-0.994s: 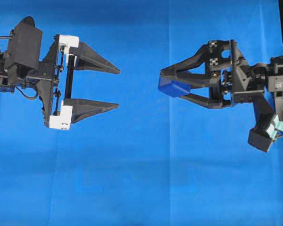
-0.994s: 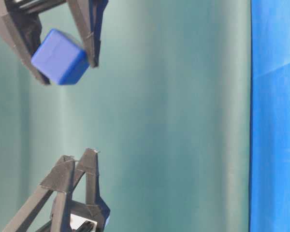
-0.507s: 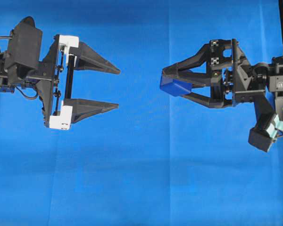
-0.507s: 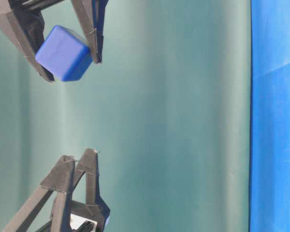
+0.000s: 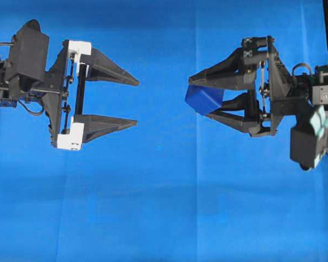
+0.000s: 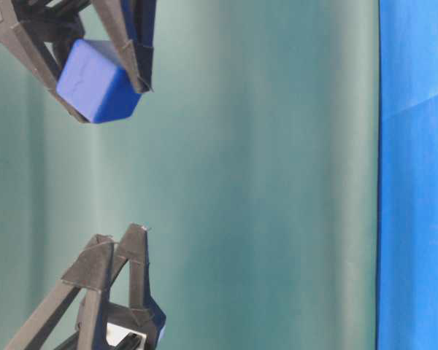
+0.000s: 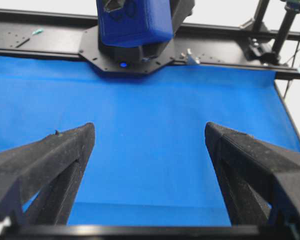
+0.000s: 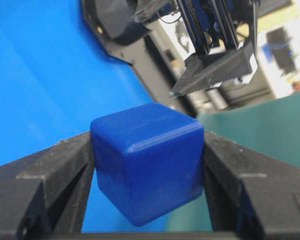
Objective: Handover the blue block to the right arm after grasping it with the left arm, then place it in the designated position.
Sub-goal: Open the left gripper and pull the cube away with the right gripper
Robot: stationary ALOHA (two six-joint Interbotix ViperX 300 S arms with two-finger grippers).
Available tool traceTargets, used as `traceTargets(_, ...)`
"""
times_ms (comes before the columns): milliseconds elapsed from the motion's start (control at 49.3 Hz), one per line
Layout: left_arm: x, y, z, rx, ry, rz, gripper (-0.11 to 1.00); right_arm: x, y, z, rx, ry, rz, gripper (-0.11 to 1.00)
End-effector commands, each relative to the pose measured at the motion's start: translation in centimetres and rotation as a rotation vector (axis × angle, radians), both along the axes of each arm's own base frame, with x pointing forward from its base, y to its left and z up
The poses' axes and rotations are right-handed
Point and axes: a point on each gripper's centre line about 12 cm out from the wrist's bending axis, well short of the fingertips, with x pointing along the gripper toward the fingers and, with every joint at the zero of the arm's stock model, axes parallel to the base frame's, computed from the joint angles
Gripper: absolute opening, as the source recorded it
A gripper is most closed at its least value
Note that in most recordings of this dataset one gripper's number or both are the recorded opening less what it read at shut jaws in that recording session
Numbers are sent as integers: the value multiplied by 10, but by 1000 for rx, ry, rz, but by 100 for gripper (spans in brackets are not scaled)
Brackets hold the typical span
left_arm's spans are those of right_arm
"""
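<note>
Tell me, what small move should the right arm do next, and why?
Probably lower the block toward the cloth. The right gripper holds it between its jaws above the cloth, and the left gripper is open and apart, so only placing is left.

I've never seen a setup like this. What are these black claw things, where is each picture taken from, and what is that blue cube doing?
Two robot arms face each other above a blue cloth. The overhead view shows both: the left gripper, on white mounts, stands open and empty; the right gripper is clamped on the blue block, held off the cloth. The side view shows the same pair turned sideways. The last two views come from cameras on each wrist, looking out between the fingers.
</note>
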Motion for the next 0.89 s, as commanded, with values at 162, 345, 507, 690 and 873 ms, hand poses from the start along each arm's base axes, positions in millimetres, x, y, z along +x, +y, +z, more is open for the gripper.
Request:
traceTargets(162, -2, 1, 12, 8, -37, 1, 93, -1, 1, 9, 333, -17, -64, 54)
traceTargets(345, -2, 0, 11, 9, -33, -2, 93, -2, 0, 10, 585, -10, -118, 54)
traceTargets(507, -2, -1, 11, 11, -33, -3, 93, -3, -1, 10, 703, 0, -154, 54)
traceTargets(690, -2, -1, 11, 11, -34, -3, 93, -4, -2, 8, 716, 15, -177, 54)
traceTargets(873, -2, -2, 12, 11, -36, -6, 93, -4, -2, 9, 719, 14, -178, 54)
